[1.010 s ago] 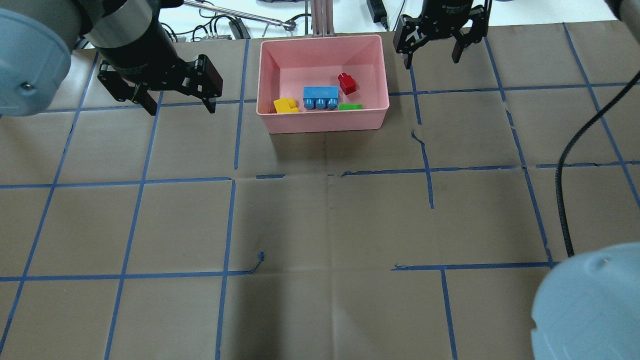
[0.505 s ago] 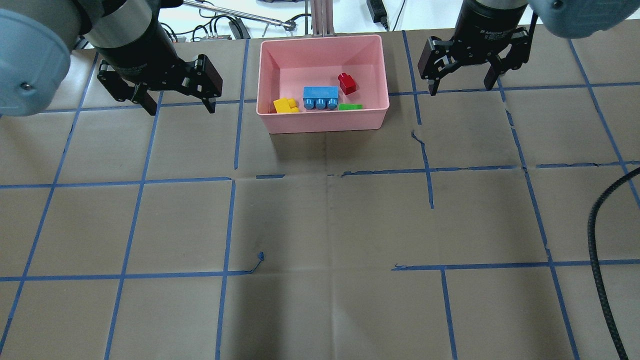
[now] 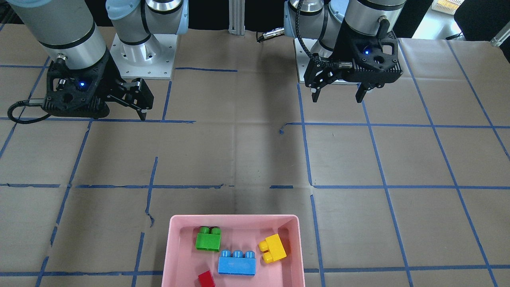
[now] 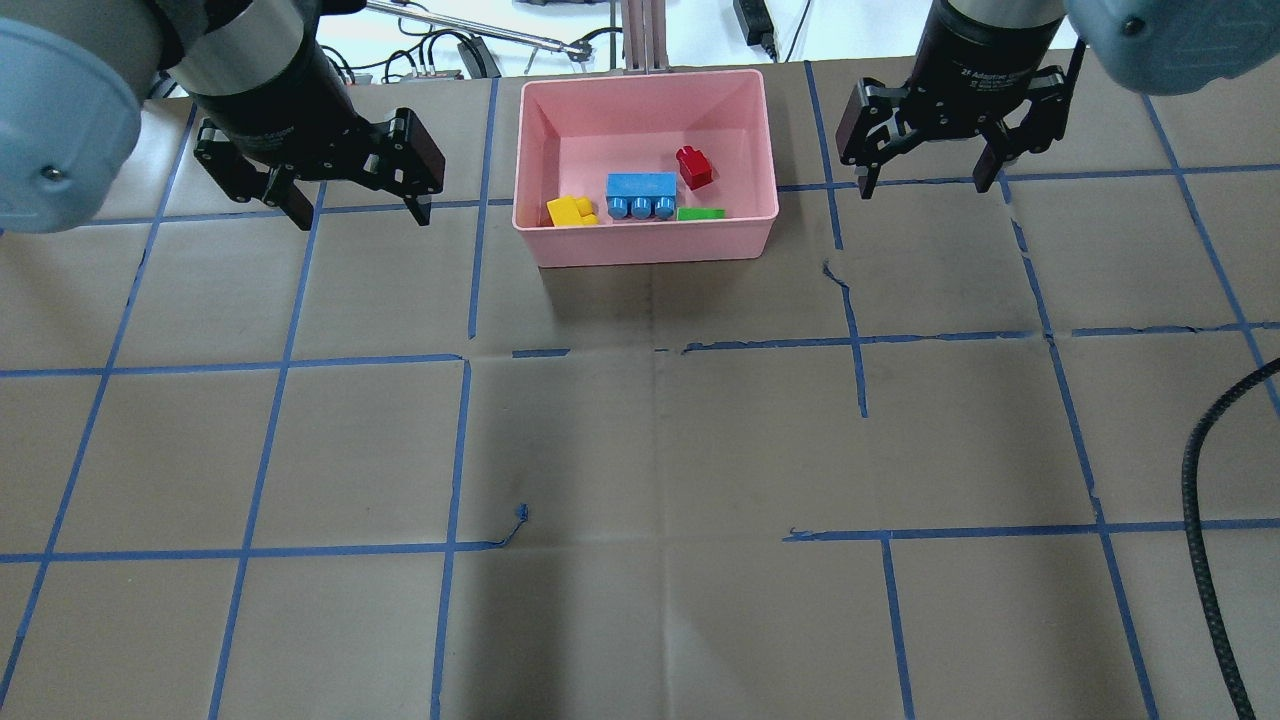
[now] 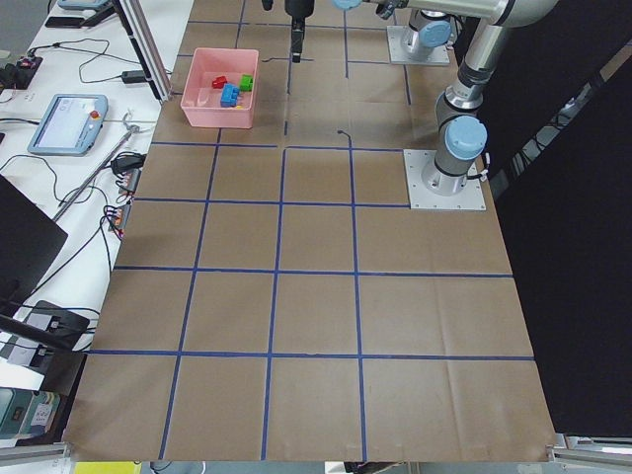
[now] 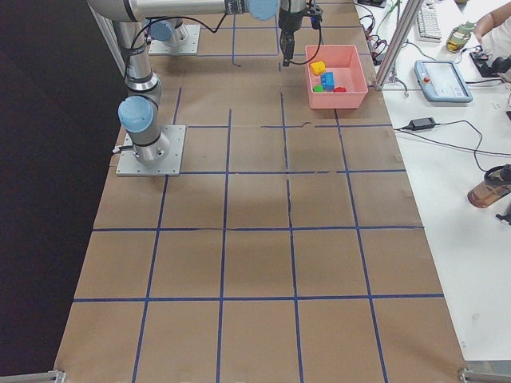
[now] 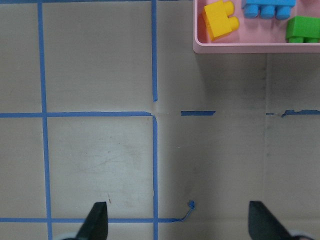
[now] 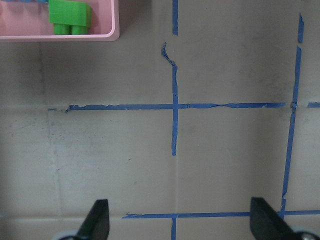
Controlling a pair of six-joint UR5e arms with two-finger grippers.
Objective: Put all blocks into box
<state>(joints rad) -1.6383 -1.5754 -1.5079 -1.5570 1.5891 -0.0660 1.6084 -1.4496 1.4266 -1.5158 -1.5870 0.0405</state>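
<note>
The pink box (image 4: 645,255) stands at the far middle of the table. All of the blocks lie inside it: blue (image 4: 640,190), yellow (image 4: 570,211), red (image 4: 693,166) and green (image 4: 700,213). They also show in the front view: green (image 3: 208,239), blue (image 3: 236,263), yellow (image 3: 273,247), red (image 3: 206,278). My left gripper (image 4: 362,215) is open and empty, hovering left of the box. My right gripper (image 4: 925,187) is open and empty, hovering right of the box. The left wrist view (image 7: 180,222) and right wrist view (image 8: 181,222) show spread fingers over bare table.
Brown paper with a blue tape grid (image 4: 460,450) covers the table. A black cable (image 4: 1200,520) hangs at the right edge. An aluminium post (image 4: 640,35) and loose cables stand just behind the box, past the table's far edge.
My right gripper moved right, away from the box's far right corner, and a little nearer; it has nearly stopped. The left gripper and the blocks have not moved.
</note>
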